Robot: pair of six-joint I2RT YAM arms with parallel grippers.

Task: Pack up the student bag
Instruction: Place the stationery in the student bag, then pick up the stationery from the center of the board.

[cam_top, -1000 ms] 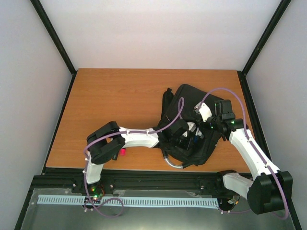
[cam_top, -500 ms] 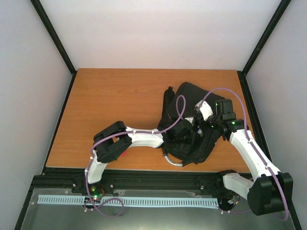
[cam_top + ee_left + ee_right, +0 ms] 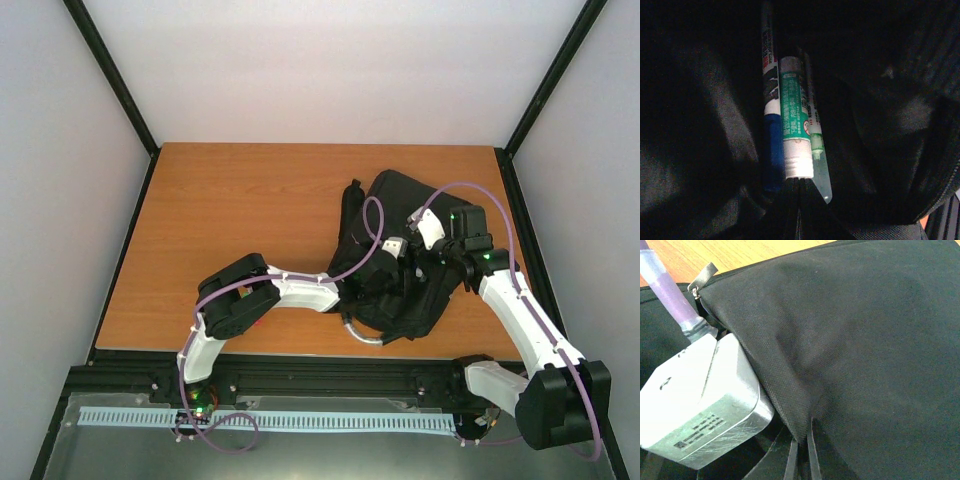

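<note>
Student bag (image 3: 395,200) fabric pinched by right gripper (image 3: 801,445), left gripper (image 3: 799,189) pressed together inside it.

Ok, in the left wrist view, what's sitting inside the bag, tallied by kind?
Pens: 2, a blue-ended marker and a green-capped pen
Green-labelled tube, white cap: 1
Total: 3

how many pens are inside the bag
2, on either side of a green-labelled glue stick inside the student bag: a blue-and-white pen on the left, a pale green pen on the right. Others may be hidden.
</note>
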